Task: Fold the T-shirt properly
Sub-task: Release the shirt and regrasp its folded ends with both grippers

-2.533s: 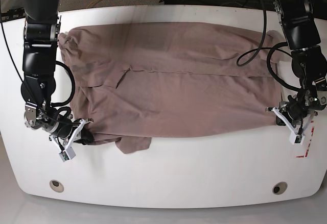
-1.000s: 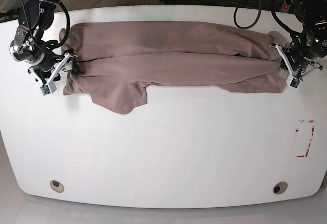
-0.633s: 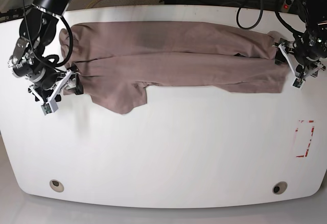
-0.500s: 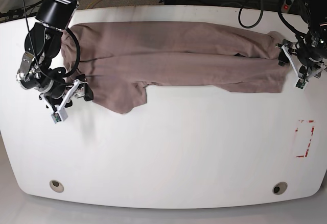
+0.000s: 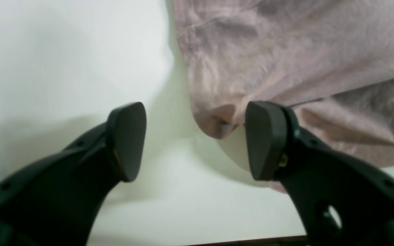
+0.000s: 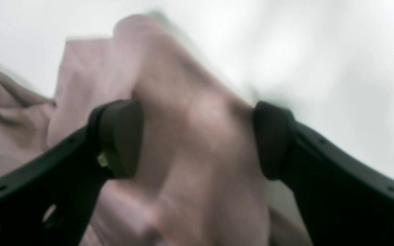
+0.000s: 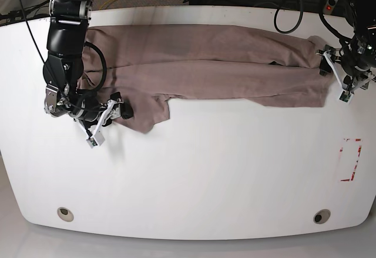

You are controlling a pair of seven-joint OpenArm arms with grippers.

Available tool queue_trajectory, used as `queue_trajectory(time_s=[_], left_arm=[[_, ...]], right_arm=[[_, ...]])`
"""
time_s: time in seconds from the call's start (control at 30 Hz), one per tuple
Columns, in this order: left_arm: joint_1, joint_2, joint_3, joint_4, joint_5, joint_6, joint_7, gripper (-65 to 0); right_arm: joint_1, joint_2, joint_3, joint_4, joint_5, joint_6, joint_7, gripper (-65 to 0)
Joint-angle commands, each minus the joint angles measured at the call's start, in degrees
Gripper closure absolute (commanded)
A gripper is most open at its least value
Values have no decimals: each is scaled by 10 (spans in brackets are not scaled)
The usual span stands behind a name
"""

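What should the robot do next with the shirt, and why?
Probably close the right claw on the sleeve flap hanging below the folded T-shirt. That claw is open with cloth between its fingers, and the flap pokes out past the straight edge.

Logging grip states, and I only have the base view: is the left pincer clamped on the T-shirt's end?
Observer: No. In the left wrist view the left pincer stands open; a rounded corner of the T-shirt lies between its jaws, unclamped.
Reviewer: And the right pincer?
Observer: Its wrist view is blurred, but the right pincer has its jaws wide apart, with cloth bulging into the gap.
Reviewer: What lies beside that left corner?
Observer: Bare white table; the cloth ends there.
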State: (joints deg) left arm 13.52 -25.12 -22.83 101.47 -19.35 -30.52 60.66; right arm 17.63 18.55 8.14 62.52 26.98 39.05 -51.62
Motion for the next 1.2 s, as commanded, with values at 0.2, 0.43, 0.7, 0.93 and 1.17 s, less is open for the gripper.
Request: queue_trajectory(time_s=[0.2, 0.43, 0.7, 0.93, 1.17], left_arm=[[-4, -10, -3, 6, 0, 0, -6, -415], [-4, -9, 0, 6, 0, 0, -6, -414], [-4, -9, 0, 5, 1, 0, -6, -414], [-3, -9, 1, -10, 1, 0, -6, -414], [-4, -9, 1, -44, 1, 0, -6, -414]], right_arm=[[11, -3, -11, 3, 4, 4, 30, -266], [11, -4, -7, 8, 7, 7, 59, 0], [-25, 8, 40, 179, 11, 8, -14, 0], [-80, -1, 94, 340, 34, 9, -94, 0], [-155, 0, 143, 416, 124, 9, -135, 0]])
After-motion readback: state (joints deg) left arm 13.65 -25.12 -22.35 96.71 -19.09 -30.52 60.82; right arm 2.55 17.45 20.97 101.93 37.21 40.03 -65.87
